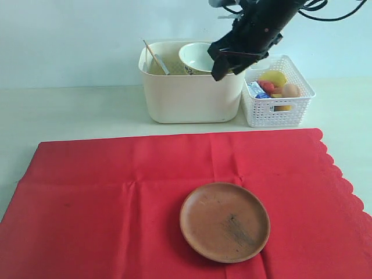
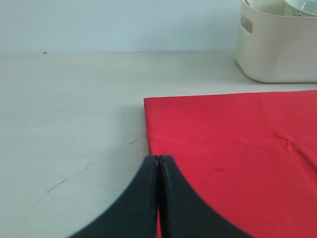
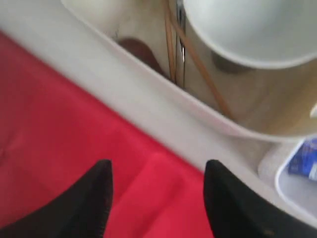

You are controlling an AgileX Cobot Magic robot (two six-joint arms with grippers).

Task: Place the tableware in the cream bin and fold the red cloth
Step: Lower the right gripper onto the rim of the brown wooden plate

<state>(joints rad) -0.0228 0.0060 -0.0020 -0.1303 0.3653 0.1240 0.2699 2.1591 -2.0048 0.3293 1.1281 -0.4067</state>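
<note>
Looking across the exterior view, we see the red cloth [image 1: 116, 197] spread flat over the near part of the table [image 1: 70, 110], its right edge scalloped and faint creases running through it. The round brown plate [image 1: 225, 221] sits on the cloth, right of the middle and towards the near edge. It is the only piece of tableware we find outside the cream bin [image 1: 186, 99]. The bin stands on the bare table just behind the cloth. The white lattice basket [image 1: 273, 113] is just beside it on the right, with food inside. The pale bowl [image 1: 196, 57] rises above the bin's rim, and wooden chopsticks [image 1: 150, 51] lean up from its left corner. The right arm [image 1: 256, 29] hangs over the bin and basket.

The right wrist view gives us the inside of the bin. There a dark brown spoon [image 3: 141, 49] lies low against the wall, and a thin metal knife [image 3: 181, 49], blurred, stands alongside the chopsticks. It also shows the right gripper [image 3: 158, 164] with its fingers spread well apart and nothing between them, above the cloth's far edge by the bin. A blue-white corner of a carton [image 3: 304, 158] shows in the basket.

Only the left wrist view shows us the left gripper [image 2: 158, 158]. Its two black fingers are pressed together, holding nothing, pointing towards the cloth's left edge, well short of its far corner. The bin's cut-out handle [image 2: 246, 24] appears here too.
</note>
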